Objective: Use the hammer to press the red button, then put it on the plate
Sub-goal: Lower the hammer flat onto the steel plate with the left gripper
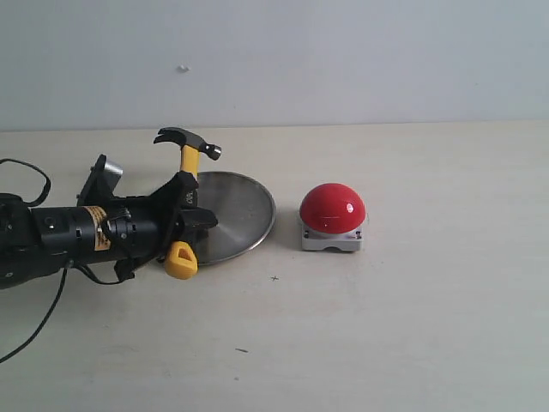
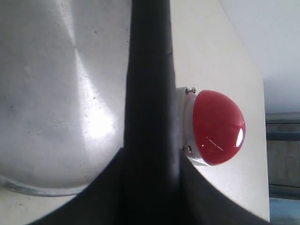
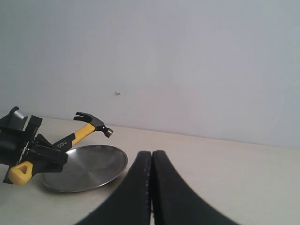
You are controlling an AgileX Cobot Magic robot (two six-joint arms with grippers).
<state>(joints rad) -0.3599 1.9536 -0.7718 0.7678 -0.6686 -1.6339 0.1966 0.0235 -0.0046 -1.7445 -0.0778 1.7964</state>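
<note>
My left gripper (image 1: 190,204) is clamped on the hammer (image 1: 190,160) mid-handle over the plate (image 1: 244,210) rim, head lifted, I judge, about to be laid on the plate after the press. The red button (image 1: 333,209) sits on the surface (image 1: 386,326) just beyond the plate's opposite edge. My right gripper (image 3: 151,157) is closed and empty.

Narrow bare table (image 1: 287,249) between plate (image 1: 244,215) and red button (image 1: 333,209), hammer (image 1: 190,163) seemingly over plate's left rim

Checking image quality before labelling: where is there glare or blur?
Left wrist view: strong glare on the plate, a small highlight on the red button. Right wrist view: the right gripper near the lens is blurred, the hammer sharp. Exterior view: even light, faint shadows.
</note>
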